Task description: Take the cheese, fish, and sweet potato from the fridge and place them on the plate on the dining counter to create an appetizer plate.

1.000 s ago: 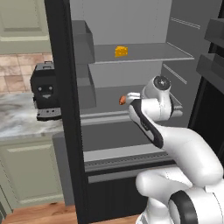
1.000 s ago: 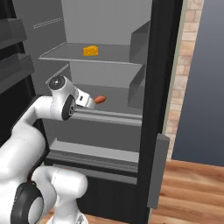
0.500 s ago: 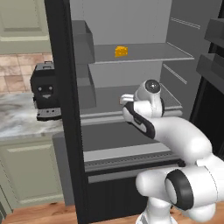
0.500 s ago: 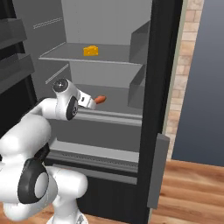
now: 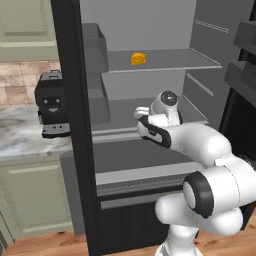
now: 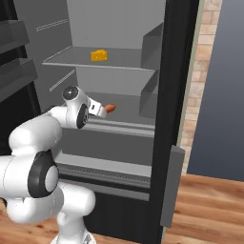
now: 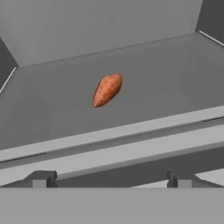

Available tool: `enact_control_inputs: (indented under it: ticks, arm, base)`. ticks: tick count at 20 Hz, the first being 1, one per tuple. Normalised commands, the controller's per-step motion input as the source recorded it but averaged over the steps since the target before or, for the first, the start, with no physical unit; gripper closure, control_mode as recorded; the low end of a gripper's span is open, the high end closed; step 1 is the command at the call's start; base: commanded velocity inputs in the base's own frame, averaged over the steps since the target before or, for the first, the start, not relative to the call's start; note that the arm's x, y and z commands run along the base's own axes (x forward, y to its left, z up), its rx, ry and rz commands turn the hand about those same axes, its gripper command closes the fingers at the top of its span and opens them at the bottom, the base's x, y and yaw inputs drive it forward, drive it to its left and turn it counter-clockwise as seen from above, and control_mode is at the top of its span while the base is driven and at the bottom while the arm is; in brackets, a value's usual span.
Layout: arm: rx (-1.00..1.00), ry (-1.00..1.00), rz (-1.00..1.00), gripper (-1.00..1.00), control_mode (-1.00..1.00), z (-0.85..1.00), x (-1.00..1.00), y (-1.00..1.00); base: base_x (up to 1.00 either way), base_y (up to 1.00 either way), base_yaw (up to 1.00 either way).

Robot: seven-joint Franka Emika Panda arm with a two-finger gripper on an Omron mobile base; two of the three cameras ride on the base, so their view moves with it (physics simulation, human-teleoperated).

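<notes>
The fridge (image 5: 70, 125) stands open in front of me. The cheese (image 5: 138, 58), a yellow wedge, sits on the upper shelf, also seen as cheese (image 6: 99, 55). The sweet potato (image 7: 107, 89), an orange-brown oval, lies alone on the middle shelf (image 7: 57, 122), and shows as the sweet potato (image 6: 110, 108) just beyond my hand. My gripper (image 7: 111, 180) is open, level with the shelf's front edge and short of the sweet potato, with nothing between its fingertips (image 7: 43, 178). In the left base view my hand hides the sweet potato.
A black coffee machine (image 5: 51, 110) stands on the marble wall counter (image 5: 20, 142) left of the fridge. Door bins (image 5: 242, 75) hang at the right of the left base view. The other fridge door edge (image 6: 174, 143) stands to the right of my arm.
My hand has edged a little toward the middle shelf and now covers the sweet potato in the left base view. The arm's elbow has swung. The foods have not moved.
</notes>
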Motion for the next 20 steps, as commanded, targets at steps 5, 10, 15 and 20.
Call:
enact_control_inputs:
  ticks: [5, 10, 15, 20]
  arm:
    - [0.00, 0.04, -0.08, -1.00, -1.00, -0.24, 0.35, 0.00]
    - [0.00, 0.00, -0.10, -1.00, -1.00, -0.22, 0.37, 0.00]
    - [0.00, 0.01, -0.08, -1.00, -1.00, -0.14, 0.42, 0.00]
    - [0.00, 0.04, -0.06, -1.00, -1.00, -0.14, 0.43, 0.00]
  base:
    - [0.00, 0.00, 0.00]
    - [0.00, 0.00, 0.00]
    - [0.00, 0.00, 0.00]
    - [0.00, 0.00, 0.00]
